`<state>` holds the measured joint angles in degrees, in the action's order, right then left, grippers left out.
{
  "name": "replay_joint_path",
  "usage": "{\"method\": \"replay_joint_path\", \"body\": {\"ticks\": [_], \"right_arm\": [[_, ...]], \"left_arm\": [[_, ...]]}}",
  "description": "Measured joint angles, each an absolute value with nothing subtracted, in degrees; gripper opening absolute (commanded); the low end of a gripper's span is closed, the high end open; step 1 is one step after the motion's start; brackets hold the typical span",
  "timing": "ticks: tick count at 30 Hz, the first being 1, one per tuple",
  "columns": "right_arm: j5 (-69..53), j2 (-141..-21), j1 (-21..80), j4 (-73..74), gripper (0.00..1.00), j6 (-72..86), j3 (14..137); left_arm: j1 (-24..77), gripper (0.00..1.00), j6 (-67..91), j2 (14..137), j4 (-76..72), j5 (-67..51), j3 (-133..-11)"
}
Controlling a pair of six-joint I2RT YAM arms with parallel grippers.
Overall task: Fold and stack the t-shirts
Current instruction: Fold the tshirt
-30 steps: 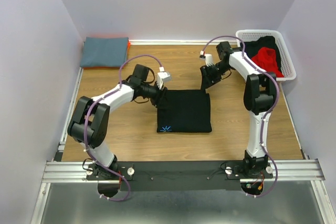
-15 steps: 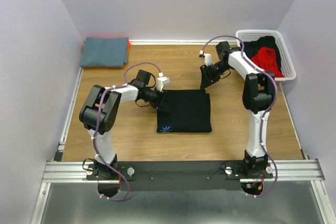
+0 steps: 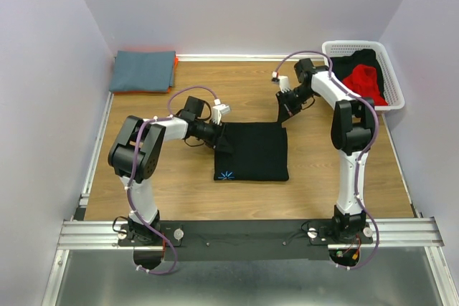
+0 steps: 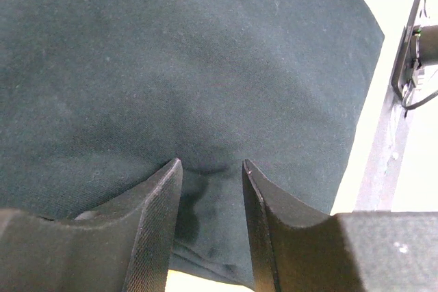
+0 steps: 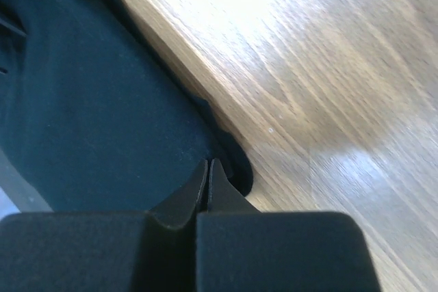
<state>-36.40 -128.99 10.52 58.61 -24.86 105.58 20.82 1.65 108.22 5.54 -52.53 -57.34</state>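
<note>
The tabletop point(image 3: 165, 184) carries one folded black shirt point(image 3: 252, 152), lying between the two sets of fingers. A folded blue shirt point(image 3: 143, 69) sits well beyond the left fingers point(image 3: 224, 138), and I take it for the stack. A basket point(image 3: 391, 77) behind the right fingers point(image 5: 207, 181) holds a red shirt point(image 3: 364, 82).

The left fingers stand apart over the black shirt's edge, with a pucker of cloth between them that is not squeezed. The right fingers are pressed together right at the shirt's corner. I cannot tell whether any cloth is caught in them (the tips meet exactly where the hem curls).

That is the main risk: if they grip nothing, a lift drags only the left side, and the fold skews or falls open. If the left fingers close on the pucker alone, they may take just the top layer and peel the fold apart. Even a true but thin pinch at the right corner could slip on the way to the stack.
</note>
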Motion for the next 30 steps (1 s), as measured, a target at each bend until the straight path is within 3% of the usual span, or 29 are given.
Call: {"method": "replay_joint_path", "body": {"ticks": [16, 25, 30], "right_arm": [[-32.21, -127.02, 9.02, 57.76, 0.00, -23.99, 105.51], [-30.94, -129.84, 8.86, 52.99, 0.00, -23.59, 102.56], [-30.94, -129.84, 8.78, 52.14, 0.01, -23.64, 102.56]], "left_arm": [[20.03, 0.46, 3.51, 108.29, 2.48, -51.86, -56.51], [19.66, 0.57, 0.38, 102.59, 4.43, -52.18, -54.76], [18.20, 0.59, -4.12, 96.92, 7.31, -51.57, -61.10]]}}
